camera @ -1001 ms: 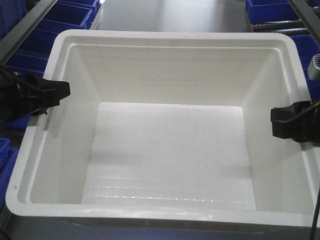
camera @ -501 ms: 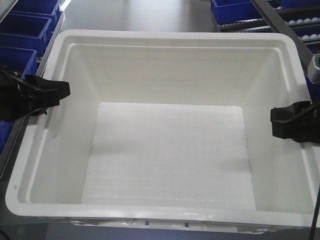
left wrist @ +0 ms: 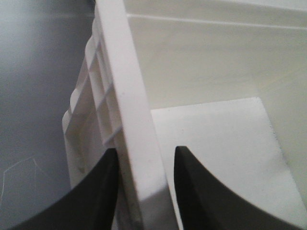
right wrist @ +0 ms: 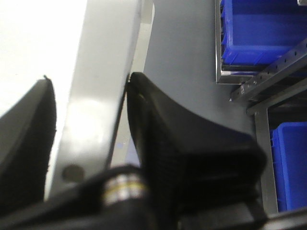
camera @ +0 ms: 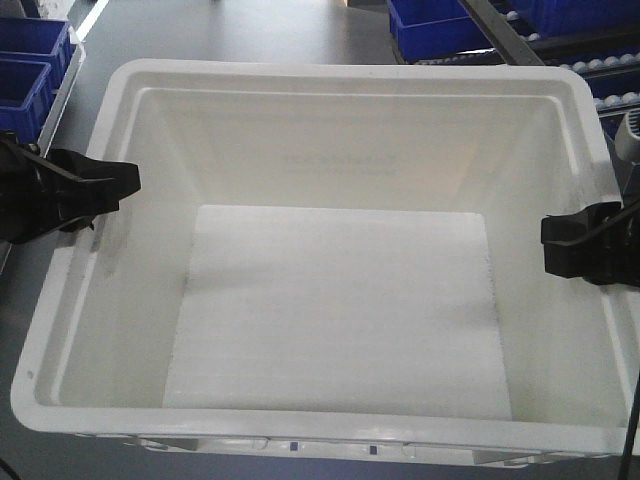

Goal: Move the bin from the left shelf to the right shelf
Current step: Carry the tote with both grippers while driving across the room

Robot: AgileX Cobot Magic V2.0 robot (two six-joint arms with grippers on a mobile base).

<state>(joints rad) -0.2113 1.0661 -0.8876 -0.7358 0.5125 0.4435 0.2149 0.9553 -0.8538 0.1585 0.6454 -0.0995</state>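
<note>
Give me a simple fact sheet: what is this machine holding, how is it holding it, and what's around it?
held object: large white bin, nothing inside
left gripper: clamped on the bin's left rim, one finger inside, one outside
right gripper: clamped on the right rim in the same way
surroundings: blue bins at the upper left and upper right, metal shelving on the right, gray floor between
</note>
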